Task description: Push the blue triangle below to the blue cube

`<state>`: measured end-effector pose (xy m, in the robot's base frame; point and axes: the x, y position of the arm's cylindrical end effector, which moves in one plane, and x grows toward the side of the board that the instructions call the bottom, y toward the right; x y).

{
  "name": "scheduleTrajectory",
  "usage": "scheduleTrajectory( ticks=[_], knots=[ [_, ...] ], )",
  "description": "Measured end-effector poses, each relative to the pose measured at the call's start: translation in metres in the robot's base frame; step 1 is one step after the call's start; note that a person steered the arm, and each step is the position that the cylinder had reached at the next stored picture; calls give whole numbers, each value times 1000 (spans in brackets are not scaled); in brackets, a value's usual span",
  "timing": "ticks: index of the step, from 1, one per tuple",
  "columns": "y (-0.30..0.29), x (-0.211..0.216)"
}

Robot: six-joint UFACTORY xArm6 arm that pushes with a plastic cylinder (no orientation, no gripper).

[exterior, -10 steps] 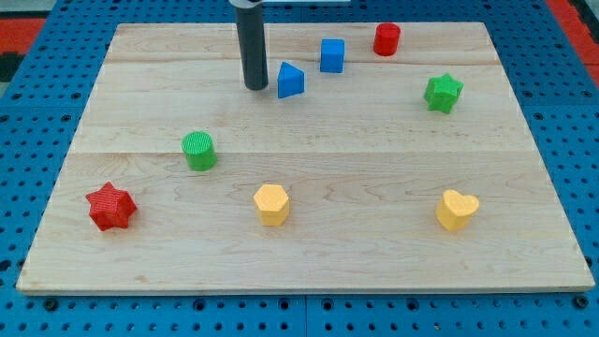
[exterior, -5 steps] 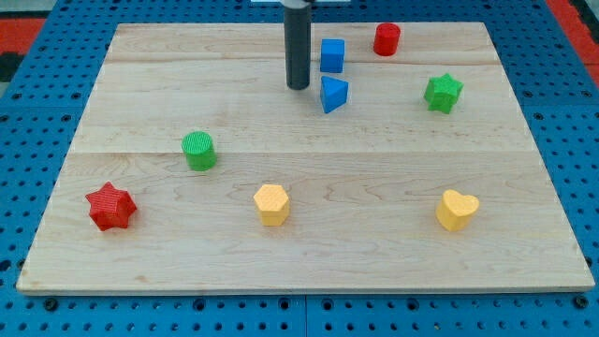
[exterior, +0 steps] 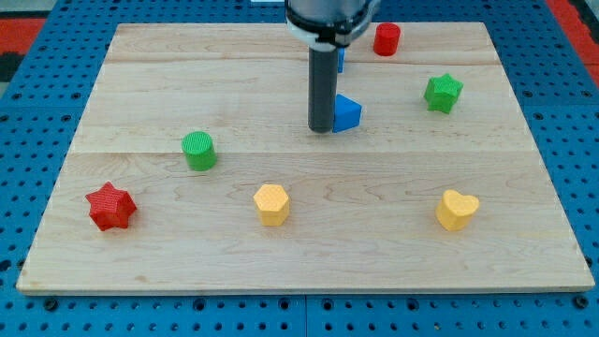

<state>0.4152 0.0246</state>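
The arm carries no claw, only a dark rod; its tip (exterior: 322,128) rests on the wooden board (exterior: 140,94), touching the left side of the blue triangle (exterior: 347,113). The triangle lies near board centre, toward the view's top. The blue cube (exterior: 340,58) sits above it, mostly hidden behind the rod.

straight dark rod (exterior: 322,89), my tip (exterior: 322,128).
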Motion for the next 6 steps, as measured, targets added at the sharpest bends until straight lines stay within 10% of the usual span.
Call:
scheduleTrajectory(
  ticks=[3,6],
  knots=[
    [140,4],
    [67,-49]
  ],
)
